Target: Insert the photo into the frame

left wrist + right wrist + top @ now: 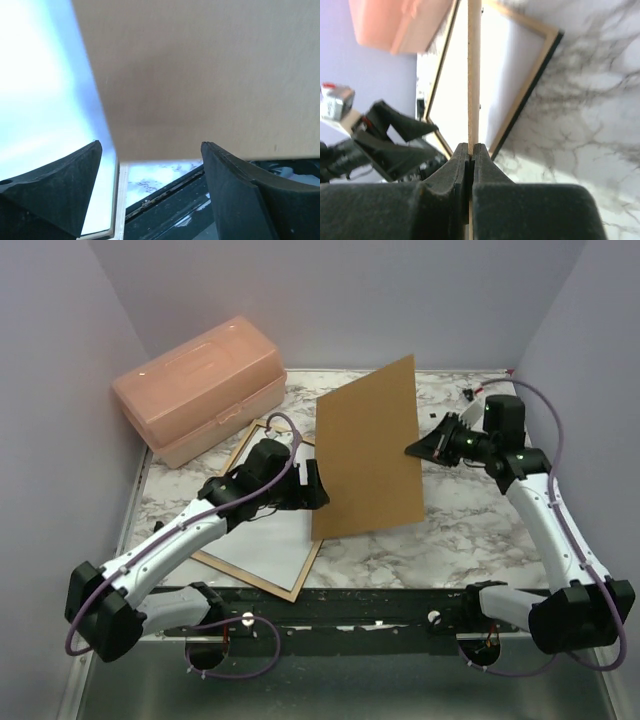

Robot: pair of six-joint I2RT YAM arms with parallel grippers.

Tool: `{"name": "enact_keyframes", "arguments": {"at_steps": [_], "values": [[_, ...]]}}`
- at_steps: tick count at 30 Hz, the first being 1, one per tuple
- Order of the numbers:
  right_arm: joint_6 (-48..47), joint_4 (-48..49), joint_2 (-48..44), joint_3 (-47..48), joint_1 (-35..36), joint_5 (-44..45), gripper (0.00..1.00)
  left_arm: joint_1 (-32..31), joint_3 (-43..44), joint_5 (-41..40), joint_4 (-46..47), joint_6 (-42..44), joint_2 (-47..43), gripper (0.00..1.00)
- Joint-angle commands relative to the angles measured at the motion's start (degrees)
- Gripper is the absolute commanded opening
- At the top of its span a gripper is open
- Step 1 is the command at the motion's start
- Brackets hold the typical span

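Board [367, 440] clenched in right end effector [471, 152], held off frame [245, 578], near middle of counter, for access; left end effector [150, 150] released.

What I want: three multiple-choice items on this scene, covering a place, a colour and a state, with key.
1. Where does the pink box sit? A near right corner; B far left corner; C under the board.
2. What colour is the raised board? A brown; B green; C white.
3. How is the right gripper? A open; B not in view; C shut on the board.
Key: B, it stands by the left and back walls. A, its tilted face is plain brown. C, both fingers pinch its edge in the right wrist view.
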Motion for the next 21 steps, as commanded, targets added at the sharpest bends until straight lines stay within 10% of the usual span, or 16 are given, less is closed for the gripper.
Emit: {"name": "enact_keyframes", "arguments": {"at_steps": [1, 9, 21], "values": [[-5.71, -18.65, -1.07, 18.15, -0.14, 14.48, 0.00, 0.08, 1.26, 2.37, 2.82, 0.16, -7.40, 0.88], [-8.65, -36.16, 3.66, 35.01, -0.17, 25.91, 0.00, 0.03, 1.04, 2.42, 3.91, -0.46, -11.76, 0.95], [-8.84, -35.83, 7.74, 30.83, -0.09, 24.55, 0.00, 0.02, 0.26, 3.57, 3.60, -1.23, -8.91, 0.95]]}}
